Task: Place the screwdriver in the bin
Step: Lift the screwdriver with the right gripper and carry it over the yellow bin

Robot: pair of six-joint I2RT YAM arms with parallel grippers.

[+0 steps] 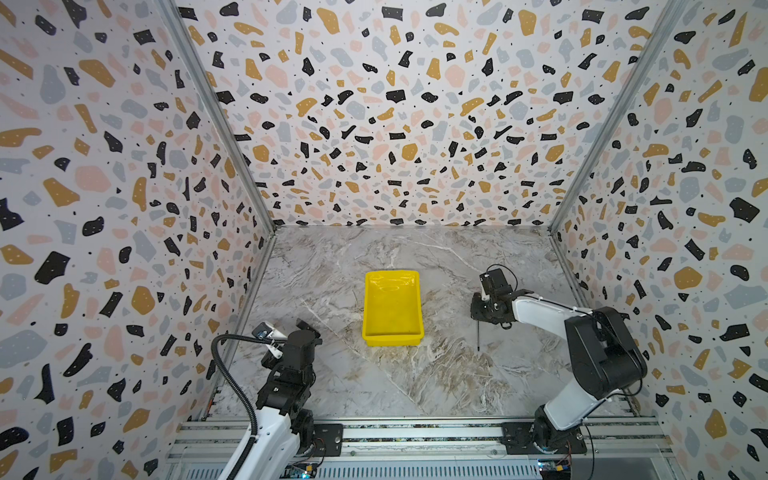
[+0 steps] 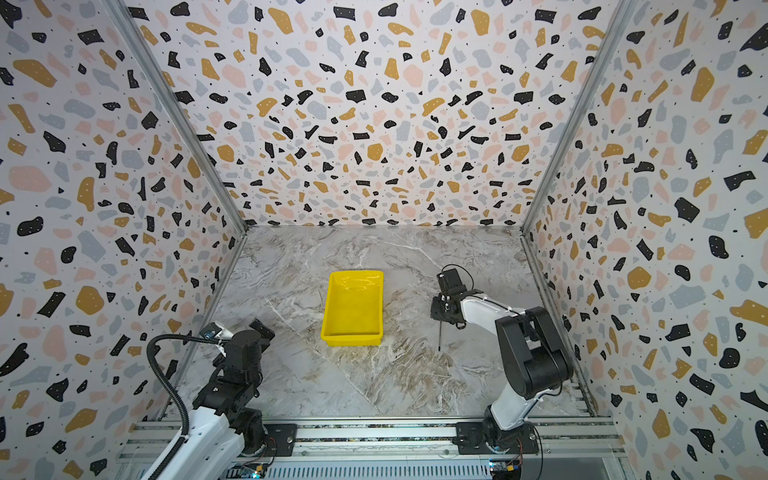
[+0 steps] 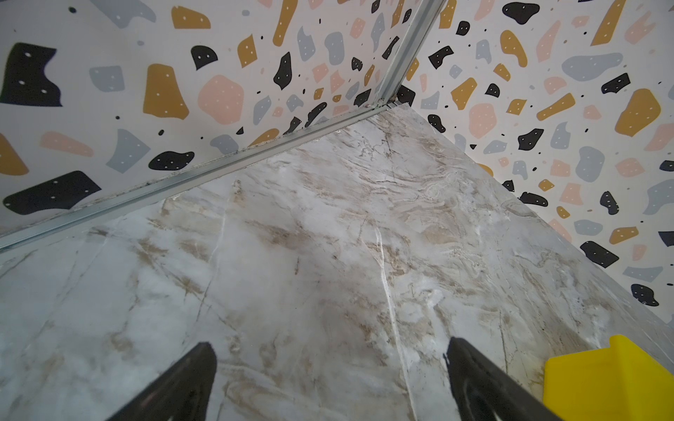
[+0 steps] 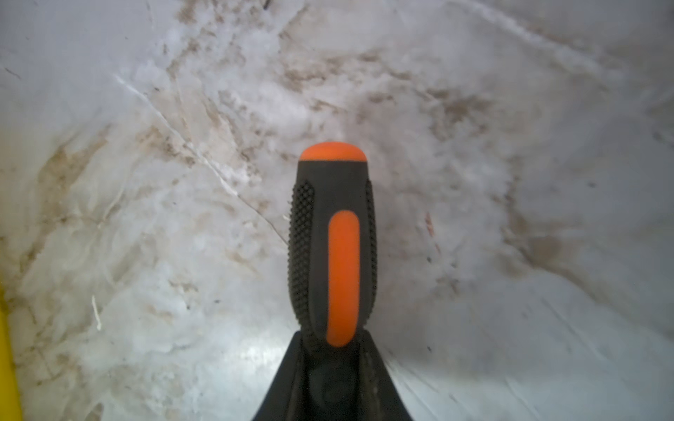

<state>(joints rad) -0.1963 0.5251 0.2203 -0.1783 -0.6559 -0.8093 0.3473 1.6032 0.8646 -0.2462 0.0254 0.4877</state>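
Observation:
The screwdriver point(image 4: 333, 237) shows its orange-and-black handle in the right wrist view, with my right gripper point(image 4: 332, 339) shut on the handle's lower end. In both top views only its thin dark shaft point(image 1: 478, 336) point(image 2: 439, 337) sticks out from under the right gripper point(image 1: 482, 311) point(image 2: 444, 309) toward the near edge, over the marble to the right of the bin. Whether it rests on the table I cannot tell. The yellow bin point(image 1: 392, 340) point(image 2: 352, 340) stands empty mid-table. My left gripper point(image 3: 330, 350) point(image 1: 306, 326) is open and empty, at the near left.
Patterned walls close in the marble table point(image 1: 415, 374) on the left, back and right. A metal rail point(image 1: 415, 434) carrying both arm bases runs along the near edge. A corner of the bin point(image 3: 612, 379) shows in the left wrist view.

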